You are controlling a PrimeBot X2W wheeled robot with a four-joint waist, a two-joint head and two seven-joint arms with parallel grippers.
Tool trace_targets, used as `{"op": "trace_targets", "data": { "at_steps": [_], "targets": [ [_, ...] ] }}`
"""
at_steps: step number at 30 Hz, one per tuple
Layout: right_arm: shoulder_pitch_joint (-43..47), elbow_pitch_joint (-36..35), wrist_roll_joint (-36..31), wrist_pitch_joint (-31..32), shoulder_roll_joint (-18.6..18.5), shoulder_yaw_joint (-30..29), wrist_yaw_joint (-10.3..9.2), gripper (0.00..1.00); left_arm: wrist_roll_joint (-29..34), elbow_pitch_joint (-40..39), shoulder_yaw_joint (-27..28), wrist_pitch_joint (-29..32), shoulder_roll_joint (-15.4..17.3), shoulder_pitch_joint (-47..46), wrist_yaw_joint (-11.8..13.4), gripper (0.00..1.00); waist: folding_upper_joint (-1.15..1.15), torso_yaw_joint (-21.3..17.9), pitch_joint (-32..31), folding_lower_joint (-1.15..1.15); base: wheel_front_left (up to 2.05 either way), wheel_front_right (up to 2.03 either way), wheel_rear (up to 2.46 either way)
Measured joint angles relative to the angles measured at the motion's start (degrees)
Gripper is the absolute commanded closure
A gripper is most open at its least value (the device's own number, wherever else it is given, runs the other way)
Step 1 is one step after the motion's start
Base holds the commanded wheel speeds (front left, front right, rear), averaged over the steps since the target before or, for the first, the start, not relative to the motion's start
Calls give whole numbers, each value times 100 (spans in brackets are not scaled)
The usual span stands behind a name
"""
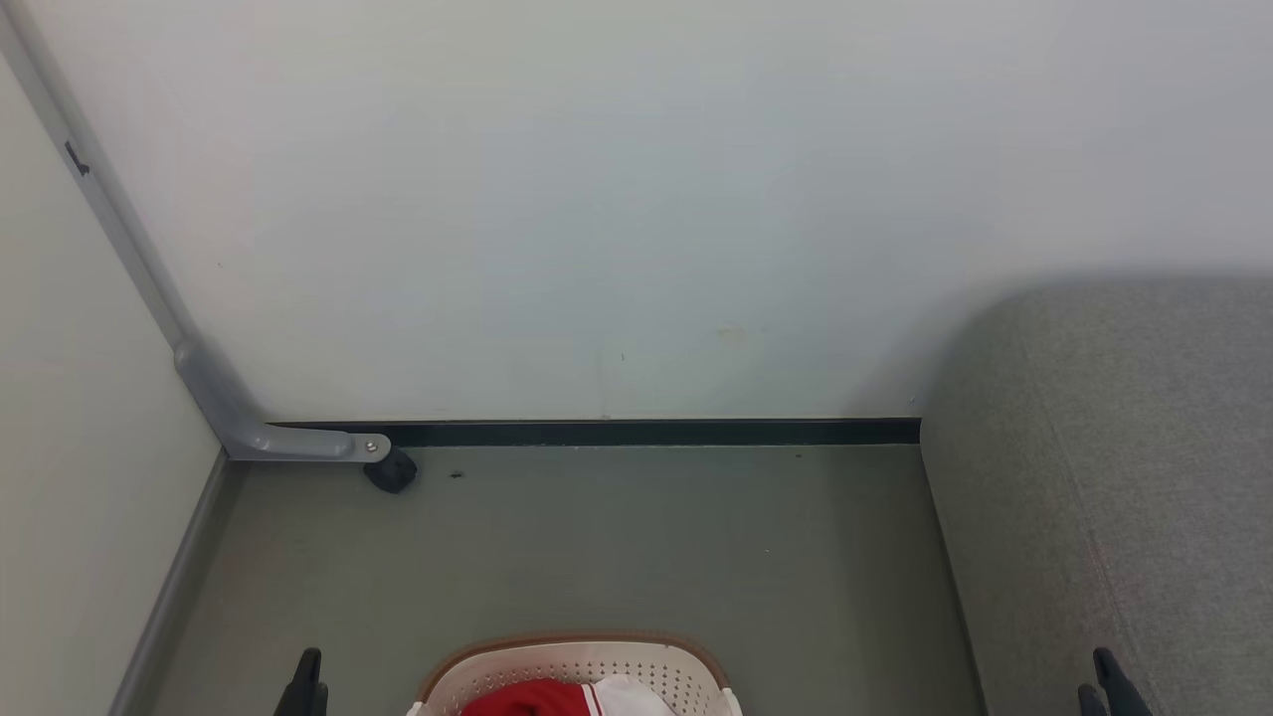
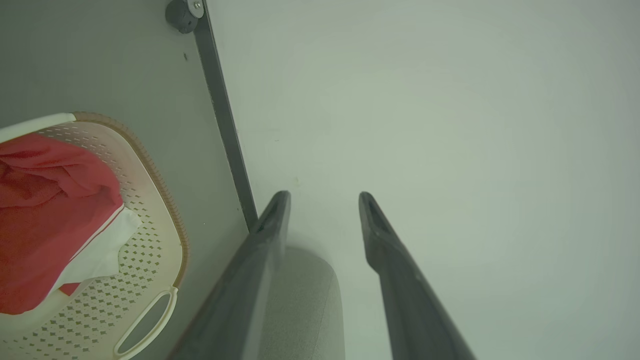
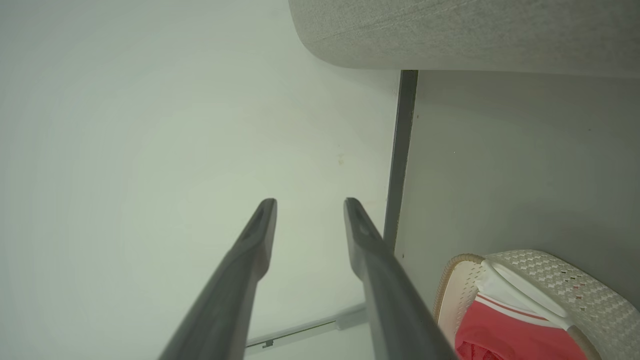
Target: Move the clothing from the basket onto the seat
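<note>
A cream perforated basket sits on the grey floor at the near centre. Red and white clothing is heaped inside it. The grey seat stands to the right, apart from the basket, against a pale wall. The left gripper hangs just left of the basket, and the right gripper is at the near right by the seat. Each has its 2 dark fingers spread, with nothing between them. A small black caster rests in the far left corner.
</note>
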Motion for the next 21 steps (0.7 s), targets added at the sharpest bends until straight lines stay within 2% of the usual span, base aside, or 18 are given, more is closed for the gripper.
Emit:
{"op": "trace_targets", "data": {
  "at_steps": [21],
  "targets": [
    [-2, -77, -430, -445, -3, 120, -52, 0, 64, -22, -12, -415, 4, 12, 0, 0, 0, -39, -97, 0, 0, 0, 0]
  ]
}}
